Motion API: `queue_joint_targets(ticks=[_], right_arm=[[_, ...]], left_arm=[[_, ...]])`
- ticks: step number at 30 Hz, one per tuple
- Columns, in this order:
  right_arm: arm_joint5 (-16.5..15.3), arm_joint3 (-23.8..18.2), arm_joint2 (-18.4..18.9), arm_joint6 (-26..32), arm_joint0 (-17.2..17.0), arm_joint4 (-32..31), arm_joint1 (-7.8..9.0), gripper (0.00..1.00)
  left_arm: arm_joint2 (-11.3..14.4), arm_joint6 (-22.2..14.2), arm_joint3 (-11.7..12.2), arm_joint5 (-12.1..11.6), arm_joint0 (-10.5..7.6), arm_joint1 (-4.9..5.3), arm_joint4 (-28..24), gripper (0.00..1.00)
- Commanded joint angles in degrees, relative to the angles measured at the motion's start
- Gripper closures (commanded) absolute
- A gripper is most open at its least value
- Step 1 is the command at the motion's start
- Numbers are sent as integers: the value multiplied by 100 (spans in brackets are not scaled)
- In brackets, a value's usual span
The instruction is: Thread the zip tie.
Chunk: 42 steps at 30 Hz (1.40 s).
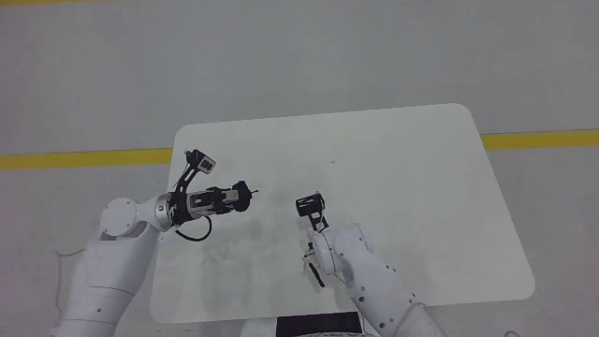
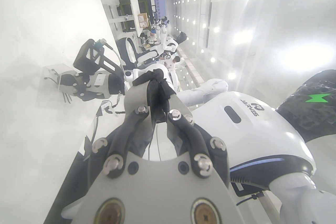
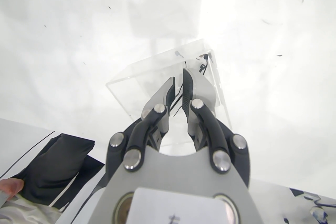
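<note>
Close to the near edge of the white desk with rounded corners, about the middle of that edge, the right gripper points down into a small clear plastic box that stands on the desk. Its jaws are spread a little, and thin black zip ties from the box pass through the narrow gap. I judge that nothing is pinched there yet. A few more black pieces lie in one corner of the box. A bit farther in, toward the left edge, the left gripper hangs above the desk, turned sideways toward the right arm. Its jaws are pressed together on one thin black zip tie, whose strap sticks out forward past the fingertips. The step in hand seems to be the picking of a tie end from the box, so that the two parts can meet. To do it well, the right jaws should close on one strap only, near its end, because several lie together and they look thin and springy. The lift should go straight up, so that the light box is not dragged. The left gripper should hold firmly and keep its tie level, because the slot in the head is very small and any twist can make the tip miss.
</note>
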Motion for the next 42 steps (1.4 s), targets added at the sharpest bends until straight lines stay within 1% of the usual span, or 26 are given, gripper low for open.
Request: queue_joint_targets(ticks=[1, 3, 9, 12, 14, 19, 27, 28, 29, 30, 33, 37, 42], right_arm=[[0, 26, -24, 3, 20, 0, 2, 91], [0, 39, -38, 4, 32, 0, 3, 89], [0, 58, -55, 12, 57, 0, 11, 89], [0, 73, -66, 15, 73, 0, 15, 93], [0, 85, -75, 15, 84, 0, 17, 100], [0, 59, -75, -5, 70, 0, 19, 100], [0, -182, -81, 1, -36, 0, 82, 100], [0, -187, -90, 2, -40, 0, 90, 91], [0, -180, -93, -3, -41, 0, 92, 78], [0, -165, -95, -10, -38, 0, 93, 72], [0, -115, -103, -18, -23, 0, 84, 69], [0, -55, -121, -19, 1, 0, 64, 69], [0, 4, -138, -12, 30, 0, 53, 73]], left_arm=[[0, 0, 0, 0, 0, 0, 0, 100], [0, 0, 0, 0, 0, 0, 0, 100], [0, 0, 0, 0, 0, 0, 0, 100], [0, 0, 0, 0, 0, 0, 0, 100], [0, 0, 0, 0, 0, 0, 0, 100], [0, 0, 0, 0, 0, 0, 0, 100], [0, 0, 0, 0, 0, 0, 0, 100], [0, 0, 0, 0, 0, 0, 0, 100], [0, 0, 0, 0, 0, 0, 0, 100], [0, 0, 0, 0, 0, 0, 0, 100], [0, 0, 0, 0, 0, 0, 0, 100], [0, 0, 0, 0, 0, 0, 0, 100], [0, 0, 0, 0, 0, 0, 0, 100]])
